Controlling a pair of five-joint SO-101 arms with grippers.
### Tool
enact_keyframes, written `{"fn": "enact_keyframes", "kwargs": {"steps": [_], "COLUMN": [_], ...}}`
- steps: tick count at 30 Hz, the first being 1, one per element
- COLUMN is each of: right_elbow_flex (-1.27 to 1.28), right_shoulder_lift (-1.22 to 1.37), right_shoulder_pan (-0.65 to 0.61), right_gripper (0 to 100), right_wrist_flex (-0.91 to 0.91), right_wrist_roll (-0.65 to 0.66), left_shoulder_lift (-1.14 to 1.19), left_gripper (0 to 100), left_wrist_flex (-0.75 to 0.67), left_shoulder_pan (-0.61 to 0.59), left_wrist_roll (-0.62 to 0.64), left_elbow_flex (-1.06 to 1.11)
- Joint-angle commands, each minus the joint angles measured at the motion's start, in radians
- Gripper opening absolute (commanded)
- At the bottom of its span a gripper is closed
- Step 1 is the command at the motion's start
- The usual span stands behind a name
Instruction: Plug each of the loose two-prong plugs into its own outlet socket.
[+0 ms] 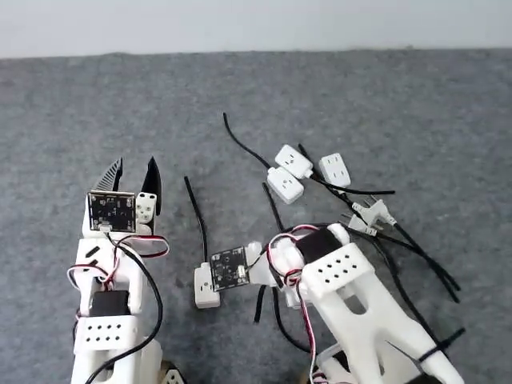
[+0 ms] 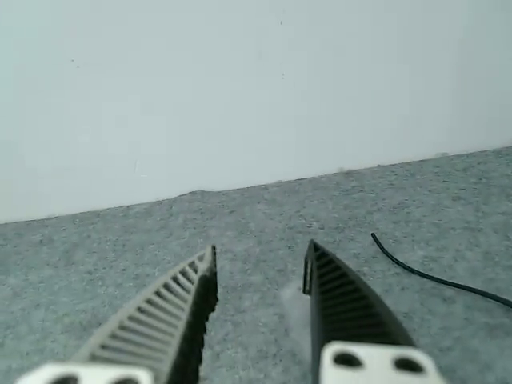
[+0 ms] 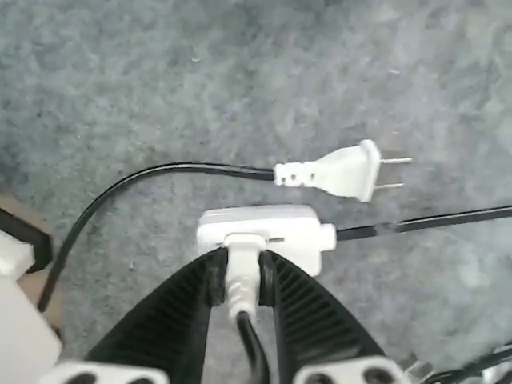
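My right gripper (image 3: 240,268) is shut on a white plug (image 3: 242,276) that sits in a white outlet socket (image 3: 266,230); a black cord leaves the socket sideways. Past that socket a loose white two-prong plug (image 3: 336,172) lies on the grey carpet, prongs bare. From above, the held socket (image 1: 206,286) lies under the right gripper. Three more white sockets (image 1: 294,160), (image 1: 286,186), (image 1: 334,170) lie mid-table, and two loose plugs (image 1: 373,211), (image 1: 360,226) lie to their right. My left gripper (image 1: 136,180) (image 2: 260,268) stands open over bare carpet at the left, holding nothing.
Black cords (image 1: 416,256) trail from the plugs and sockets across the right half of the carpet and under the right arm. One cord end (image 2: 432,276) lies ahead of the left gripper. A pale wall (image 1: 256,24) borders the far edge.
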Motion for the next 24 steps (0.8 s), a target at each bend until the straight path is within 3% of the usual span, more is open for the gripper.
{"fn": "enact_keyframes", "kwargs": {"steps": [1, 11, 24], "right_elbow_flex": [0.000, 0.035, 0.072], "right_shoulder_lift": [-0.019, -0.015, -0.025], "right_shoulder_pan": [0.022, 0.154, 0.033], "right_gripper": [0.8, 0.8, 0.8], "right_wrist_flex": [-0.054, -0.085, -0.079], "right_wrist_roll": [0.015, 0.157, 0.074], "left_shoulder_lift": [-0.006, -0.006, -0.006], "left_gripper": [17, 17, 17], "left_wrist_flex": [-0.029, -0.031, -0.031], "left_shoulder_pan": [0.006, 0.006, 0.008], "left_wrist_roll": [-0.011, -0.011, -0.011], "left_elbow_flex": [-0.013, -0.013, -0.013]}}
